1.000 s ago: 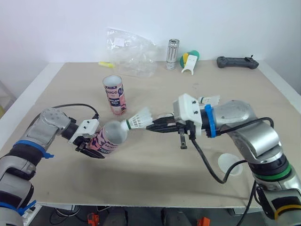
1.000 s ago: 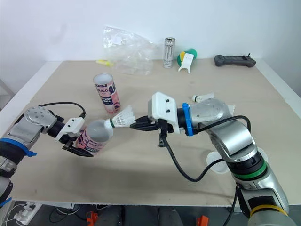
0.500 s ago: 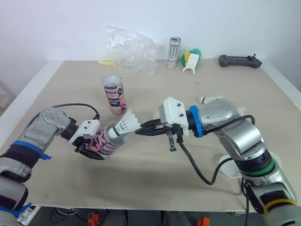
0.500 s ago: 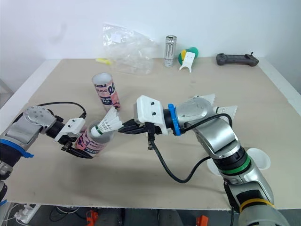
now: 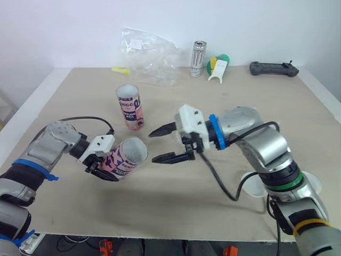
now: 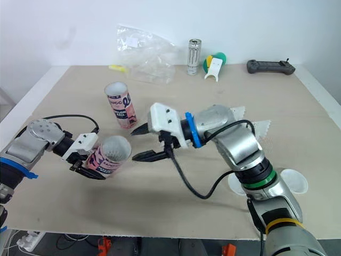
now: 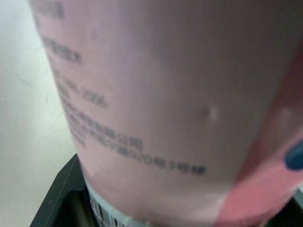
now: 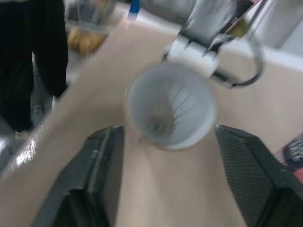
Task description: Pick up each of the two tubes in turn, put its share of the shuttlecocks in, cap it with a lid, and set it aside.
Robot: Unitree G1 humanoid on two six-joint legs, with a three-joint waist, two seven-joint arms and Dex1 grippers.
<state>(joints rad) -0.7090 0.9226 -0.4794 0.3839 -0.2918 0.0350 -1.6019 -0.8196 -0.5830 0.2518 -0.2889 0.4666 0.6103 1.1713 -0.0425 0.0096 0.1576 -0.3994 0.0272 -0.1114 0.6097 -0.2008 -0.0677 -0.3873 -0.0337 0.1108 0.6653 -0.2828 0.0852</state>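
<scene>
1. Pink cardboard with black and white printing: the held tube (image 5: pixel 127 158) lies tilted nearly on its side over the near left part of the counter (image 5: pixel 176 197). Its pale open mouth is turned toward the right arm.
2. The left gripper (image 5: pixel 105 166) clamps its fingers around the lower part of this tube. In the left wrist view the pink wall with small printed text sits between the black finger bases.
3. Inside the tube, the right wrist view shows one shuttlecock (image 8: pixel 159 124) deep in the white bore, its feather ribs fanning toward the mouth.
4. The right gripper (image 5: pixel 153 146) hangs just in front of the tube's mouth, apart from it. Its fingers (image 5: pixel 165 129) are spread wide and hold nothing.
5. The second tube (image 5: pixel 130 106), of the same pink print, stands upright and uncapped. It is toward the far edge from the held one and left of the counter's middle.
6. Loose shuttlecocks (image 6: pixel 262 128) lie behind the right forearm, toward the right edge.
7. Two translucent lids (image 6: pixel 294 181) rest near the near right corner.
</scene>
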